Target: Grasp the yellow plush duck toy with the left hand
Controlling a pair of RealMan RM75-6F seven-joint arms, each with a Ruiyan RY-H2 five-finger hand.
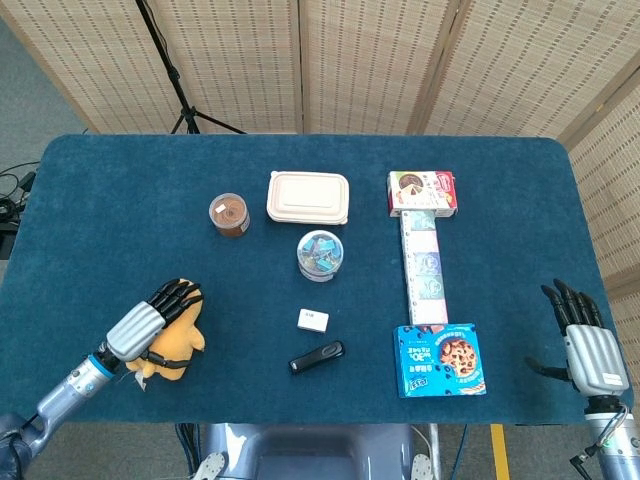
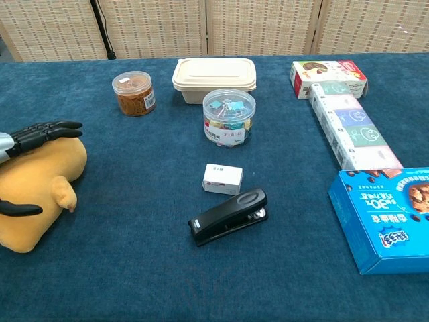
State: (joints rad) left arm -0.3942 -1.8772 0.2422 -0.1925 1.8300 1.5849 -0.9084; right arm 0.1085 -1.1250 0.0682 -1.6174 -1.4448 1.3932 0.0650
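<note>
Left hand (image 1: 160, 312): lies over the top of the duck, fingers (image 2: 47, 131) stretched across its upper side and thumb (image 2: 20, 209) reaching round its near side; the fingers are not closed on it, and whether they press on the plush cannot be told.
Duck (image 2: 33, 194): yellow plush toy, lying on the blue table (image 1: 110, 200) near the front left edge, partly covered by the left hand.
Right hand (image 1: 585, 345): at the front right edge of the table, fingers spread and pointing away from the robot, holding nothing.
Stapler (image 2: 229, 216): black, front centre of the table, well apart from the duck.
Small white box (image 2: 222, 179): just behind the stapler.
Clear tub (image 2: 229, 116): round, filled with coloured clips, centre of the table.
Lidded tray (image 2: 214, 77): beige, behind the clear tub.
Brown jar (image 2: 134, 94): left of the lidded tray.
Blue biscuit box (image 2: 392, 218): front right.
Long carton (image 2: 348, 131): lies between the blue biscuit box and the red-and-white box (image 2: 328, 75) at the back right.
</note>
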